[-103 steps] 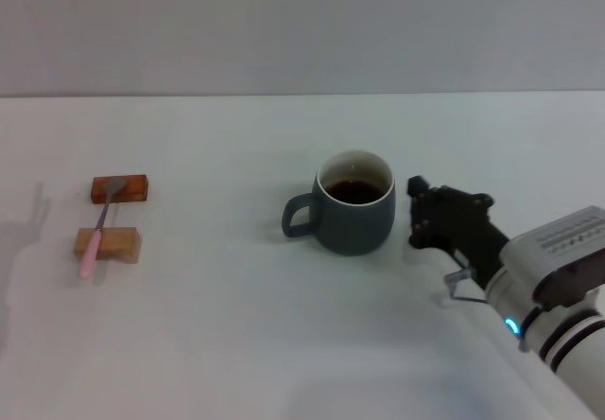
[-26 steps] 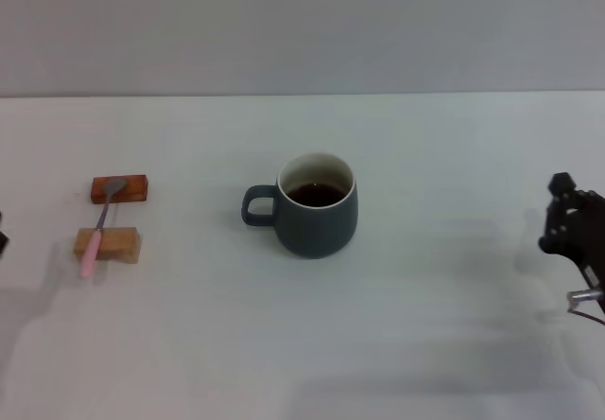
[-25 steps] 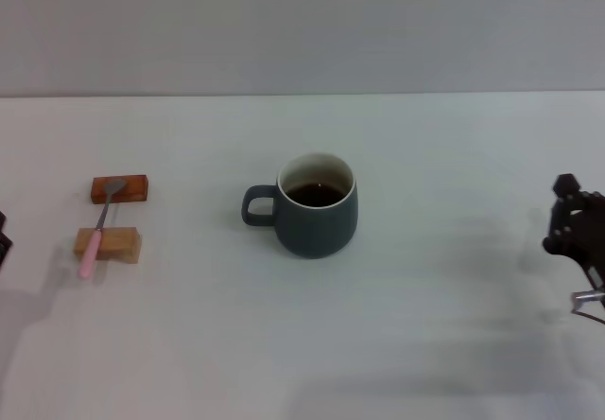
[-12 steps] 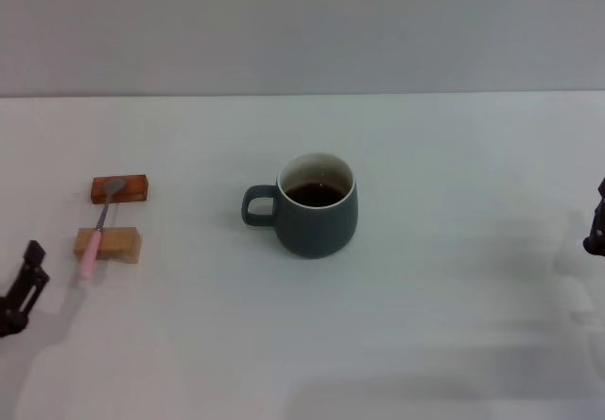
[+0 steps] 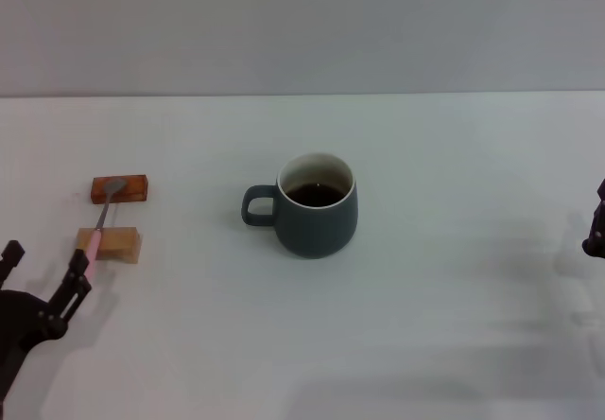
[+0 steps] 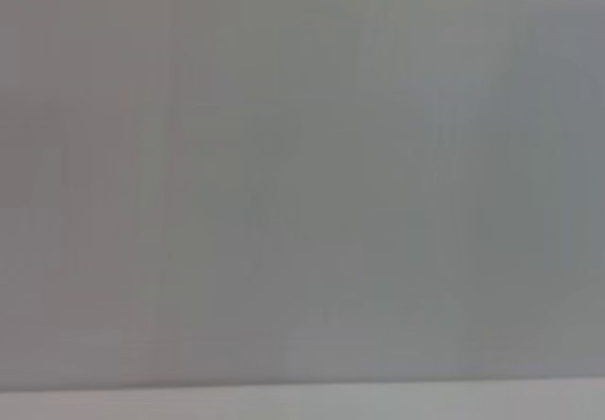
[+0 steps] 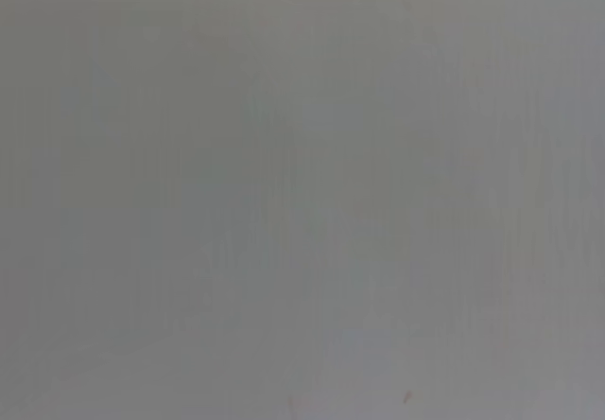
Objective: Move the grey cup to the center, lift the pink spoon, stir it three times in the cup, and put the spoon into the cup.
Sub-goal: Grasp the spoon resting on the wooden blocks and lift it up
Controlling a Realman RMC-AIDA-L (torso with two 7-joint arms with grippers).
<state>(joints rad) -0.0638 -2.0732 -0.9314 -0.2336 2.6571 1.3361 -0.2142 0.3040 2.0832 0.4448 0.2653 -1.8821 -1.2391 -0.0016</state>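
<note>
Soft, even light falls on the white table; faint shadows pool beneath the cup, no glare. Both wrist views show only featureless grey blur.

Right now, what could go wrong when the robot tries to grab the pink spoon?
The pink spoon only rests across two small wooden blocks, so the open left gripper, close beside its handle end, could knock it off or push a block away. Later, the grey cup holds dark liquid, so stirring might slosh it onto the table.
</note>
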